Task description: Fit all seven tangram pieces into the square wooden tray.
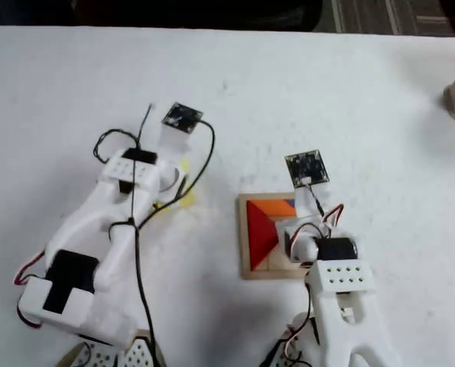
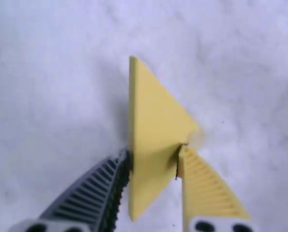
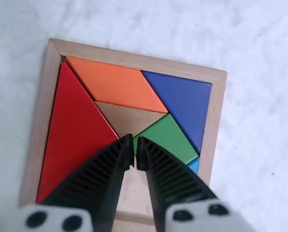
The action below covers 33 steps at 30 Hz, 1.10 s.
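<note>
Loose triangle (image 2: 153,140) apparently left of tray (image 1: 243,237)

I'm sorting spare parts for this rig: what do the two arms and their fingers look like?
Both arms are white moulded shells with black motor blocks. Black cables run along the left arm; red and white wires on the right arm. Each wrist carries a small dark square board. Left gripper fingers: one grey, one yellow, ribbed. Right gripper fingers: both black, ribbed.
</note>
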Motion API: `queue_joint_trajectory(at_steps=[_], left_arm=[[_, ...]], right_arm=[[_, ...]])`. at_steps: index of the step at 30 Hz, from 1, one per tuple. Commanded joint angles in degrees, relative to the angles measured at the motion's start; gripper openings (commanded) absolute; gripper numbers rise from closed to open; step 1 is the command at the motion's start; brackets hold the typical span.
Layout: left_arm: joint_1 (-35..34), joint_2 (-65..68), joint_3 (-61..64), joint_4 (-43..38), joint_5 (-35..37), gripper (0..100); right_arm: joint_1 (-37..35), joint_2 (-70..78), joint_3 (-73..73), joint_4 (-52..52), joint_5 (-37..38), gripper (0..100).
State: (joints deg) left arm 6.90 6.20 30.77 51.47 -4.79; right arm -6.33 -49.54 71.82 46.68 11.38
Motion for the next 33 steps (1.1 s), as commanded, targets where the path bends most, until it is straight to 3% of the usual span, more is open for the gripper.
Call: queue_joint_trajectory(at_steps=[1,8,17,21,28,33], left_arm=[[0.84,-0.04,0.79,0.88,2.20,14],[0.92,-2.33,1.32,0.97,2.20,18],[5.23,-12.44,1.41,9.67,2.55,18],[5.05,-12.35,1.32,7.30,6.77,19],[1.71,-12.26,1.32,3.34,7.12,33],[-1.27,-8.13,0.53,2.99,6.59,36]], right_arm=[[0.40,-1.63,-0.35,-0.75,0.44,1.8],[0.40,-1.63,-0.35,-0.75,0.44,1.8],[0.48,-1.63,-0.35,-0.75,0.44,1.8],[0.92,-1.63,-0.35,-0.75,0.44,1.8],[1.36,-1.63,-0.44,-0.75,0.44,1.8],[1.36,-1.63,-0.44,-0.75,0.44,1.8]])
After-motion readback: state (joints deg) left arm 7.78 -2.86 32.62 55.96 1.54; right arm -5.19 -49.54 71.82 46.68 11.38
